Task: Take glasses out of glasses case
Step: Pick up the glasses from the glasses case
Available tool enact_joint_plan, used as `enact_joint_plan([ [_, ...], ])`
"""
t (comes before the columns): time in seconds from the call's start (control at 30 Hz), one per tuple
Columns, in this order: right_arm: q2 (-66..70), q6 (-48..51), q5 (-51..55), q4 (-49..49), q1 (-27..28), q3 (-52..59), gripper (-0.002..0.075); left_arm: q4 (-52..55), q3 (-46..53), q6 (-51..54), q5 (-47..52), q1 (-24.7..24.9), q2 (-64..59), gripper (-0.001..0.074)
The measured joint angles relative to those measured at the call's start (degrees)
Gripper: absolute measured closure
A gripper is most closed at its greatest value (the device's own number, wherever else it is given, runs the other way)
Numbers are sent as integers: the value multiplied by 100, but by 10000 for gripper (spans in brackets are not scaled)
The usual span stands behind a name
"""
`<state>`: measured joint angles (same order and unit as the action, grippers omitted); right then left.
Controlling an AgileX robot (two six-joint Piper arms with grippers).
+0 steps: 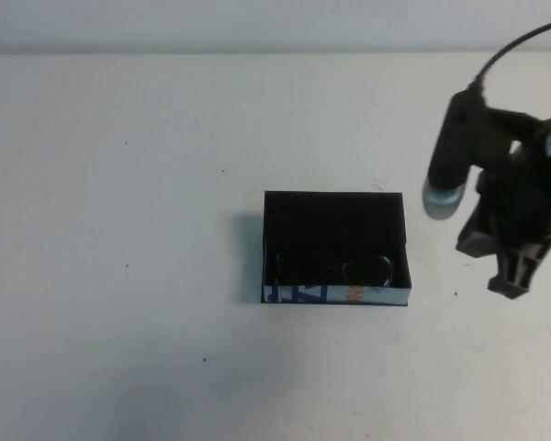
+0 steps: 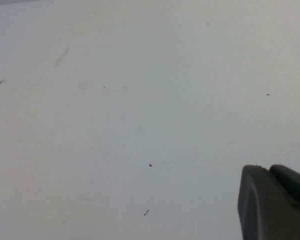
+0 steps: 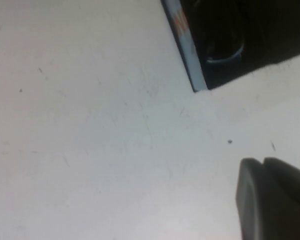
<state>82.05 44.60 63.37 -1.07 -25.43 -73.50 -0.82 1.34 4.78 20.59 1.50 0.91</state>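
The glasses case (image 1: 335,295), a small open black box with a light front side printed in blue and orange, sits at the middle of the table. The glasses (image 1: 363,271) lie inside it near the front wall, dark and hard to make out. My right gripper (image 1: 511,280) hovers right of the case, shut and empty. In the right wrist view the shut gripper (image 3: 262,162) is apart from the case's corner (image 3: 189,47), with a lens rim (image 3: 225,54) showing inside. My left gripper (image 2: 267,170) is shut and empty over bare table and is out of the high view.
The white table (image 1: 119,276) has only small dark specks on it. The right arm's body and cable (image 1: 496,156) stand over the table's right side. A pale wall runs along the far edge.
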Motion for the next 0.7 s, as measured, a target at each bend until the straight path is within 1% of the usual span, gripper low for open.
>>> enact_joint_plan([
  [0.13, 753, 964, -19, -375, -50, -383, 741, 0, 0, 0, 0, 0, 0, 740],
  [0.23, 1246, 1456, 24, -646, -130, -749, 718, 0, 0, 0, 0, 0, 0, 740],
  [0.33, 1752, 1726, 165, -682, -233, -1186, 652, 0, 0, 0, 0, 0, 0, 740],
  [0.5, 2594, 1828, 348, -626, -400, -2046, 465, 0, 0, 0, 0, 0, 0, 740],
  [0.57, 2901, 1783, 348, -625, -440, -2364, 431, 0, 0, 0, 0, 0, 0, 740],
  [0.7, 3374, 1627, 274, -625, -469, -2764, 414, 0, 0, 0, 0, 0, 0, 740],
])
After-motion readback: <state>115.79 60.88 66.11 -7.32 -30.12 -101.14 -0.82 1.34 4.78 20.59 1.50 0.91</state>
